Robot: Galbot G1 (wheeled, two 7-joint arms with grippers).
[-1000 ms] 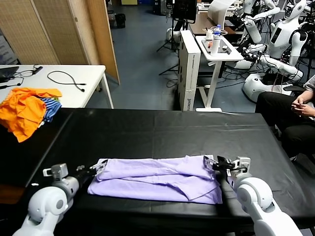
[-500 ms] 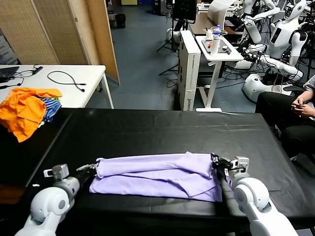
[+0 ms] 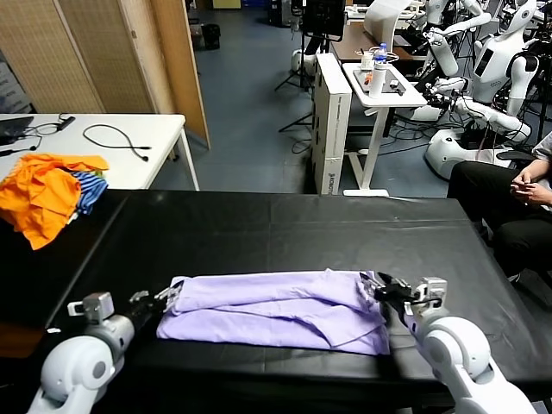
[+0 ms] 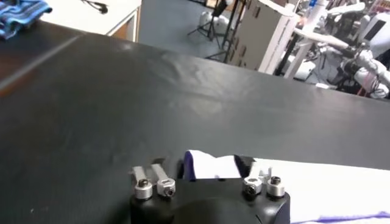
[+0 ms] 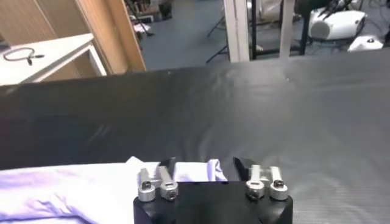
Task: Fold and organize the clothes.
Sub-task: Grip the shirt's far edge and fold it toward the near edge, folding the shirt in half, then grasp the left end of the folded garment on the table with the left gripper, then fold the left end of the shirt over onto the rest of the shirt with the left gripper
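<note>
The pale lavender T-shirt [image 3: 276, 310] lies folded in a long band across the near part of the black table [image 3: 285, 228]. My left gripper [image 3: 168, 298] is at the shirt's left end; in the left wrist view [image 4: 216, 165] its jaws stand apart with the shirt's edge [image 4: 210, 167] lying loose between them. My right gripper [image 3: 376, 286] is at the shirt's right end; in the right wrist view [image 5: 201, 165] its jaws also stand apart around a corner of the shirt [image 5: 195, 170]. Both grippers are low, at the table surface.
A bright orange garment [image 3: 43, 191] and a blue-striped cloth [image 3: 89, 185] lie at the table's far left. A white table [image 3: 95, 142] with cables stands behind. A seated person [image 3: 509, 194] is at the right. Other robots stand at the back right.
The shirt was held at its left and right ends half a second ago; now it lies flat. Both grippers have let go and backed off slightly, the right one to the right.
</note>
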